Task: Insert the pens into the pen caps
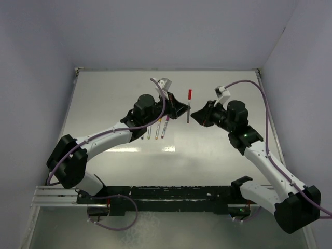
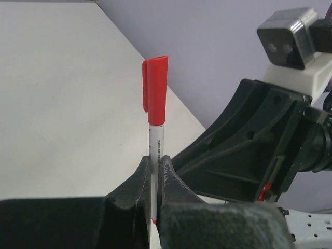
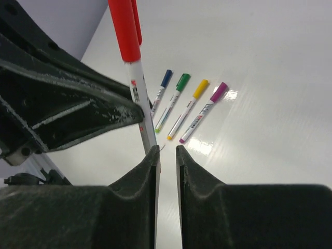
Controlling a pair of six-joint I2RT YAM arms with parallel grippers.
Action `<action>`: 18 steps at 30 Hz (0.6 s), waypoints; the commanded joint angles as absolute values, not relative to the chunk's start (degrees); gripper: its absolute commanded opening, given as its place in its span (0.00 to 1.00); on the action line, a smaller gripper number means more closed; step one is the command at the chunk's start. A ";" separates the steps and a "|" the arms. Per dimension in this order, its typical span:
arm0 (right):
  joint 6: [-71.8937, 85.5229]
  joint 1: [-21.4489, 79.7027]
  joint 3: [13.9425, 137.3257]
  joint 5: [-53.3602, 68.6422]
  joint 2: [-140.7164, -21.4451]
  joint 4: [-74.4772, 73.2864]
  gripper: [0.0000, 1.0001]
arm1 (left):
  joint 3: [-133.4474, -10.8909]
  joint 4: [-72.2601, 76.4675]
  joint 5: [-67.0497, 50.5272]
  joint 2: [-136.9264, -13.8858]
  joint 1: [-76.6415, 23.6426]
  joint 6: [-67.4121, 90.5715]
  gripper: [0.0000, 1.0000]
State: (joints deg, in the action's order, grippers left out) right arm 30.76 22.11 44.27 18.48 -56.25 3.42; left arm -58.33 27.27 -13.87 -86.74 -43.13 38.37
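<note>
Left gripper [image 2: 155, 165]: closed on the red pen [image 2: 155, 139], jaws clamped on its pale barrel near the pen's middle; pen is held level.
Blue-capped pen [image 3: 160, 94]: flat on the table, left of the red pen in the top view and nearer the arm bases; left end of a row of four.
Green-capped pen [image 3: 171, 104]: just beside the blue one, on the same slant.
Yellow-capped pen [image 3: 187, 110]: third in the row, cap on.
Purple-capped pen [image 3: 202, 114]: right end of the row, closest of the four to the red pen but apart from it.
Red cap [image 2: 155, 88]: seated on the red pen's far end, beyond the clamped jaws.
Right gripper [image 3: 167, 153]: immediately right of the red pen; jaws parted by a narrow gap. The red pen's uncapped end runs along one fingertip; contact cannot be confirmed.
Table [image 1: 218, 171]: white, glossy, below the red pen.
</note>
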 commanded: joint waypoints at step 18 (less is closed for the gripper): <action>29.17 22.15 50.12 -5.60 -47.51 -8.20 0.31 | -74.78 -14.34 9.72 -102.46 -43.94 31.50 0.00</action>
